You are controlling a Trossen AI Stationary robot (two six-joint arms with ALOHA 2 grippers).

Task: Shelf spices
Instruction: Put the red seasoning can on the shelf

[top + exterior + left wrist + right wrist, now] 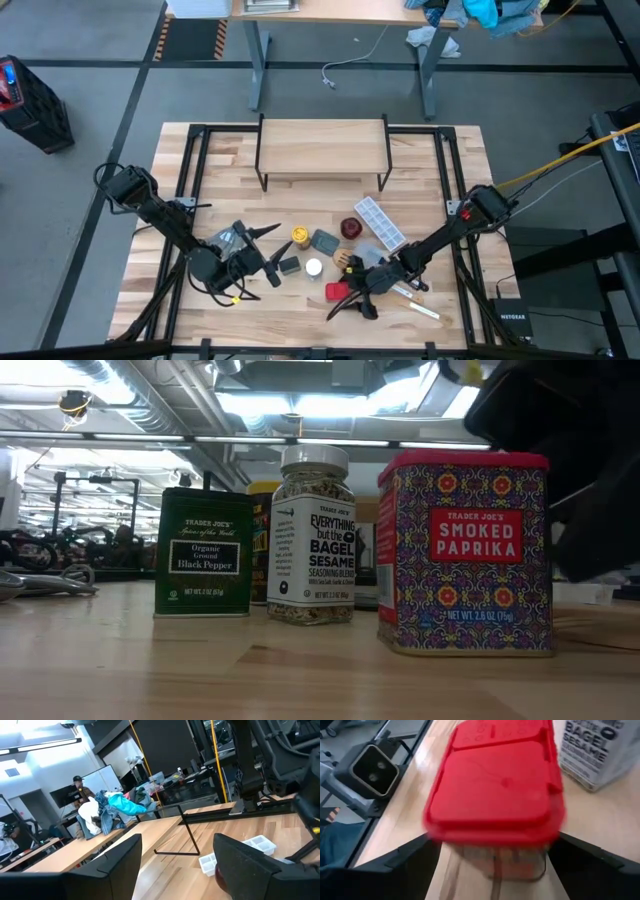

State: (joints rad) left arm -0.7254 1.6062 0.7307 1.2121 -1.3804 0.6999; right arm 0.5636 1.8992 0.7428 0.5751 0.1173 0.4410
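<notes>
Four spice containers stand on their bases near the table's near edge. They are the yellow-lidded amber jar (299, 234), the dark square tin (288, 265) (204, 552), the white-capped jar (314, 267) (315, 535) and the red square tin (337, 291) (465, 550). My right gripper (348, 296) (495, 857) is open, one finger on each side of the red tin; in the low view a thin gap shows beside the tin. My left gripper (272, 255) (177, 845) is open just left of the dark tin and touches nothing. The shelf (322, 150) stands at the far side.
A white compartment tray (381, 222) and a small dark red dish (350, 227) lie right of the spices. A grey flat object (325, 240) sits beside the yellow-lidded jar. Light utensils (420, 305) lie under the right arm. Bare tabletop separates the spices from the shelf.
</notes>
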